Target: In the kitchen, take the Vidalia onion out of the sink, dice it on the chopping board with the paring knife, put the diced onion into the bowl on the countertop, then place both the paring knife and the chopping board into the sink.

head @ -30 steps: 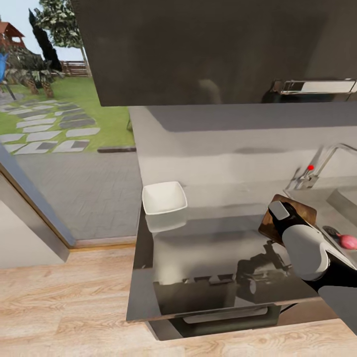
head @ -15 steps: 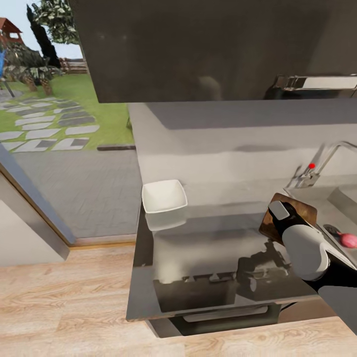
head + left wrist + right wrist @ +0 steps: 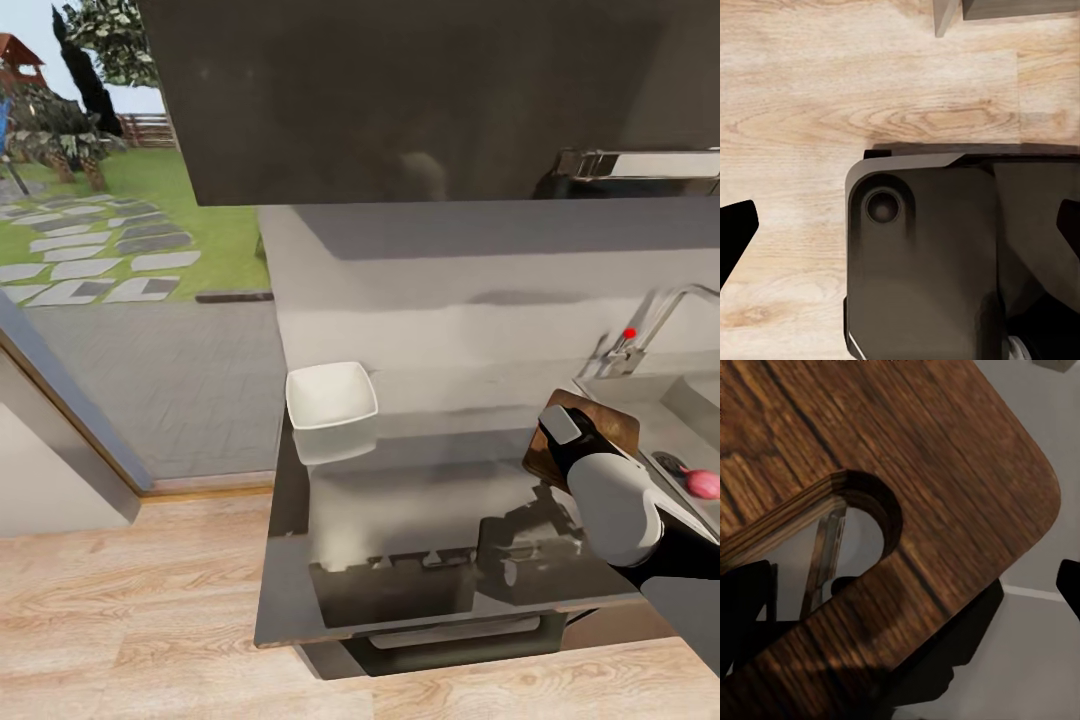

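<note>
The dark-brown chopping board (image 3: 612, 418) lies on the grey countertop (image 3: 430, 500) beside the sink (image 3: 690, 405), partly covered by my right arm. My right gripper (image 3: 558, 425) hovers just over the board's slot handle (image 3: 851, 521), open, with a dark fingertip (image 3: 742, 607) at each side of the board (image 3: 945, 457). The pink-red Vidalia onion (image 3: 705, 483) rests in the sink near the dark drain (image 3: 667, 463). The white bowl (image 3: 331, 397) stands at the countertop's left end. My left gripper (image 3: 904, 225) hangs open over the floor. The paring knife is out of view.
A chrome tap (image 3: 650, 320) with a red dot rises behind the sink. Dark wall cabinets (image 3: 430, 100) hang overhead. Left of the counter is a glass door to a garden, and light wood floor (image 3: 130, 620) lies below. My dark base (image 3: 922, 262) shows under the left gripper.
The head view has drifted very slightly. The right arm stays over the board, and the bowl, board and onion have not moved.
</note>
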{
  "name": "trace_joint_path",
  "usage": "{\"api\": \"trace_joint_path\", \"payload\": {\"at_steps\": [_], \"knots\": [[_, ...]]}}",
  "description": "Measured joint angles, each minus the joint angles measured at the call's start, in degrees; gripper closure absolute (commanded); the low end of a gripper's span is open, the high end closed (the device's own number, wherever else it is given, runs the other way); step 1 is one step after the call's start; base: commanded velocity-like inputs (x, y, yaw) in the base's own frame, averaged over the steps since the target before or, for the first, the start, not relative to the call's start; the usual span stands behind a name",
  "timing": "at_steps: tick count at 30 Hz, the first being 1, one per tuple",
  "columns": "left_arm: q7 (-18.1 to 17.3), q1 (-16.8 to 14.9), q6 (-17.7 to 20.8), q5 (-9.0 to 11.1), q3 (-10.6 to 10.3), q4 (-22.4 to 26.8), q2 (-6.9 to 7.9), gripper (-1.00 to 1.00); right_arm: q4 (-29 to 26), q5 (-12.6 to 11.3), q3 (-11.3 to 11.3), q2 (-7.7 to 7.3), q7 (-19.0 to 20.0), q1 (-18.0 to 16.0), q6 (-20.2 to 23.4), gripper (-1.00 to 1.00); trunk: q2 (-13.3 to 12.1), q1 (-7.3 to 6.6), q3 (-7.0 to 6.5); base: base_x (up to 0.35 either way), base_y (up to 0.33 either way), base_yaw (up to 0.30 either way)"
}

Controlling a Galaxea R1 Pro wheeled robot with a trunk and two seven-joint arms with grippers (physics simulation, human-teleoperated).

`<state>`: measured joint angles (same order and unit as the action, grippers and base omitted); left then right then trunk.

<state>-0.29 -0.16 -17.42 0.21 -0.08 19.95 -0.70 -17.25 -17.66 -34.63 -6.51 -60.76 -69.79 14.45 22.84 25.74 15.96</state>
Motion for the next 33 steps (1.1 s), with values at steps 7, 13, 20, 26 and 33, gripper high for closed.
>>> {"api": "trace_joint_path", "payload": {"at_steps": [7,13,20,26,33], "knots": [[-0.03,-0.02,0.00,0.00,0.00,0.00,0.00,-1.00,0.03,0.09,-0.03,0.00,0.08,0.00,-0.02,-1.00,0.00,0.00,0.00,0.000,0.000,0.000],[-0.03,0.00,0.00,0.02,0.00,0.00,0.00,-1.00,0.25,0.27,0.19,0.03,0.11,-0.01,-0.24,-1.00,0.00,0.00,0.00,0.000,0.000,0.000],[-0.03,-0.01,0.00,0.02,0.00,0.00,0.00,-1.00,0.21,0.23,0.21,0.08,0.04,0.00,-0.24,-1.00,0.00,0.00,0.00,0.000,0.000,0.000],[-0.03,0.00,0.00,0.01,0.00,-0.01,0.00,-1.00,0.17,0.16,0.19,0.06,0.03,0.00,-0.14,1.00,0.01,0.00,0.00,0.000,0.000,0.000],[-0.03,-0.01,-0.01,0.01,0.00,-0.02,0.00,-1.00,0.04,0.09,-0.17,-0.04,-0.43,-0.01,0.44,1.00,0.02,-0.01,-0.01,0.000,0.000,0.000]]}}
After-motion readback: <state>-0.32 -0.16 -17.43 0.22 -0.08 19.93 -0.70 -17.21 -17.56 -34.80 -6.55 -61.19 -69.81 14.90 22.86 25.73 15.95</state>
